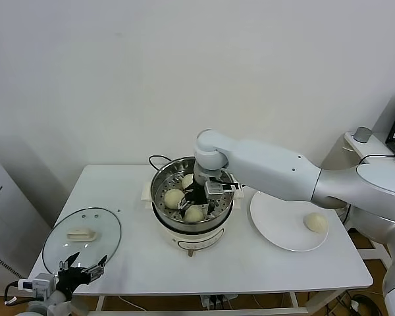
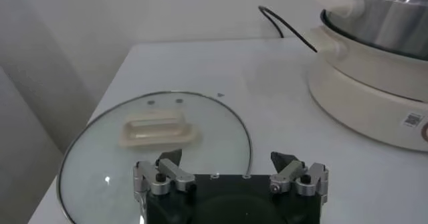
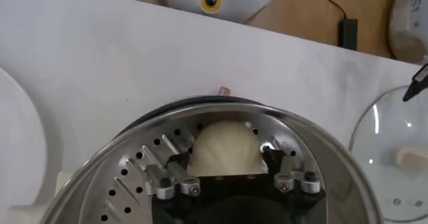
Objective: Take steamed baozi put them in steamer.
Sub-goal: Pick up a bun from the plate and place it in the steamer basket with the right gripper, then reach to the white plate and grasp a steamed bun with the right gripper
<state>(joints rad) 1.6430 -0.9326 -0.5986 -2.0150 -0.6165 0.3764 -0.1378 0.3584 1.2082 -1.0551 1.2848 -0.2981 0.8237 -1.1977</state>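
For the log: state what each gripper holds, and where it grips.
Right gripper holds nothing, open over a baozi inside the steamer; left gripper holds nothing.

Right gripper open, lowered.

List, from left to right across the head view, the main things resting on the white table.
Round glass lid with cream handle → shiny round steel steamer on a cream base → flat white round plate → pale cream baozi on that plate.

Three baozi in steamer, one outside.
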